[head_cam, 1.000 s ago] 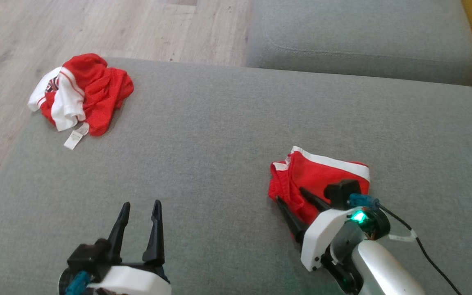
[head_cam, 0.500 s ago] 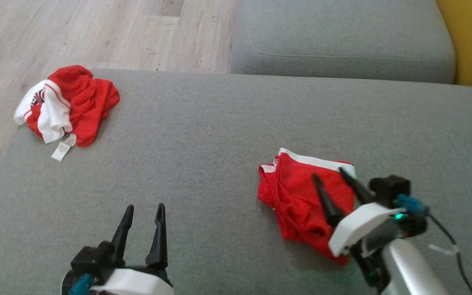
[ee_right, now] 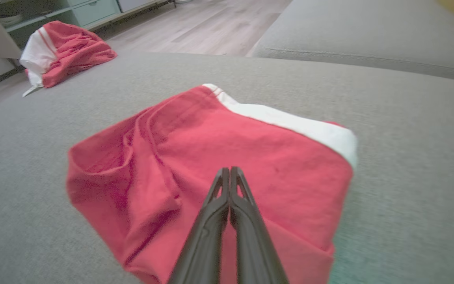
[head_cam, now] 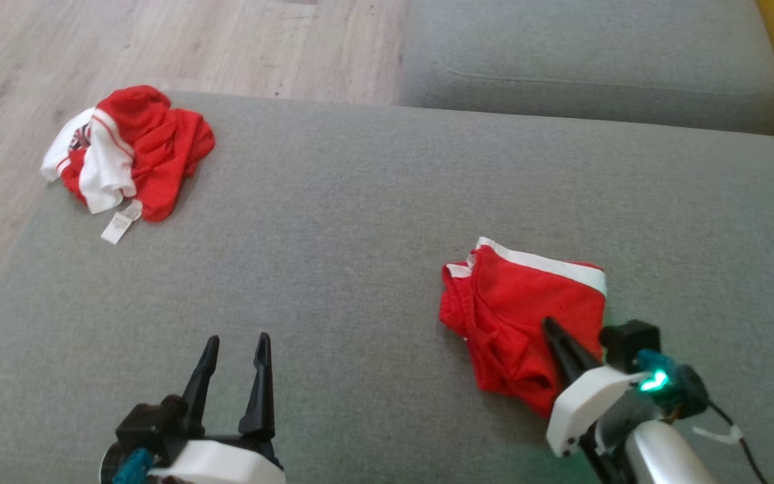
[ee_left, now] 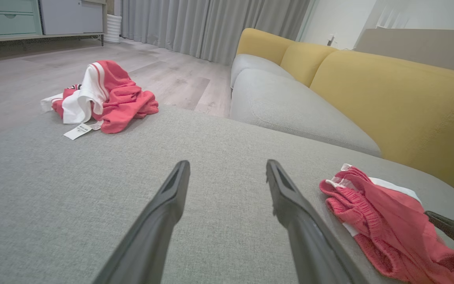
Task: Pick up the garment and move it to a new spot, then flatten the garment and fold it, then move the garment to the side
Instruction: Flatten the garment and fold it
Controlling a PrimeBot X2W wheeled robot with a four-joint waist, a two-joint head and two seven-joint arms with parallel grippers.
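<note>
My right claw (ee_right: 230, 170) is pressed together over the shorts (ee_right: 179, 154), left claw (head_cam: 237, 337) spread. I can't read the tag (head_cam: 117, 227).

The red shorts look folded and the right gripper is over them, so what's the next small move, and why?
Probably move the right gripper left to the near-left corner of the folded red shorts and tidy the rumpled near part. Its fingers are shut flush with no cloth visibly pinched, so a lift would likely fail, and the shorts already lie folded on the grey cushion.
</note>
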